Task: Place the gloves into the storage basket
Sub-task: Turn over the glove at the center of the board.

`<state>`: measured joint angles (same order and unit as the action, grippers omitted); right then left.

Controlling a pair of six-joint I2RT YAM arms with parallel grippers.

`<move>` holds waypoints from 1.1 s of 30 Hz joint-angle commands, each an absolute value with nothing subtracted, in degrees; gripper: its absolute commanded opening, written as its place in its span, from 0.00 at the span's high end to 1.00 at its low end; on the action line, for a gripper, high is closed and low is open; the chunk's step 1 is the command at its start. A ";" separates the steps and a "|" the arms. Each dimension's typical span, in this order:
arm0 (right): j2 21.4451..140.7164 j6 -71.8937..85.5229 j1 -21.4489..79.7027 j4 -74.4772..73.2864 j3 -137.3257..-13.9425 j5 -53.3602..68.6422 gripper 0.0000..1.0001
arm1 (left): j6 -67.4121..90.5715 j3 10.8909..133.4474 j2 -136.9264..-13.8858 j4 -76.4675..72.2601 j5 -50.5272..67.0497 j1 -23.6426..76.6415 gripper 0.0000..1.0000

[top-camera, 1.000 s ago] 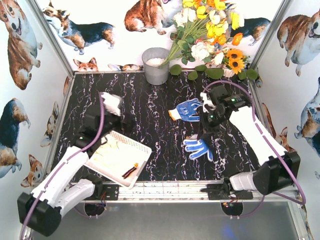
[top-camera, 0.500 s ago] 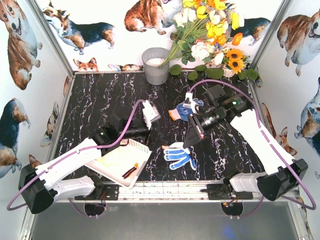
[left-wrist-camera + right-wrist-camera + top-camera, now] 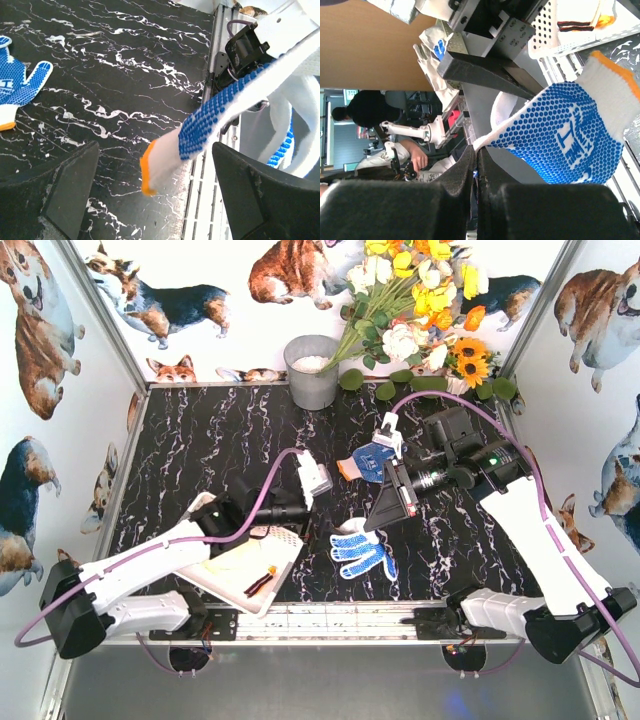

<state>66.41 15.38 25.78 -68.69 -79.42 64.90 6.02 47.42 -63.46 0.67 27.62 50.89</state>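
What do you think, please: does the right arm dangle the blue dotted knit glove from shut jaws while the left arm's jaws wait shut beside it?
Not quite: the left wrist view shows the left gripper with jaws open, either side of the blue dotted knit glove. The right gripper does dangle it from shut jaws.

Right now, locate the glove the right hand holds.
In the top view, the blue dotted glove hangs from the right hand near the front centre, just right of the storage basket.
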 commanded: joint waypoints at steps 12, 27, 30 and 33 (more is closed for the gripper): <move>66.61 16.73 25.73 -64.90 -79.12 51.73 1.00 | 18.23 45.69 -69.50 -9.48 28.47 55.59 0.75; 74.67 29.23 16.11 -43.60 -57.24 26.22 0.75 | 51.83 44.93 -91.33 -21.65 15.47 59.94 1.00; 75.04 29.25 15.07 -43.45 -57.49 22.99 0.62 | 54.63 46.74 -96.48 -20.99 12.89 59.84 1.00; 72.63 28.46 14.69 -45.26 -58.23 19.83 0.49 | 55.90 46.72 -98.21 -16.98 10.05 58.46 1.00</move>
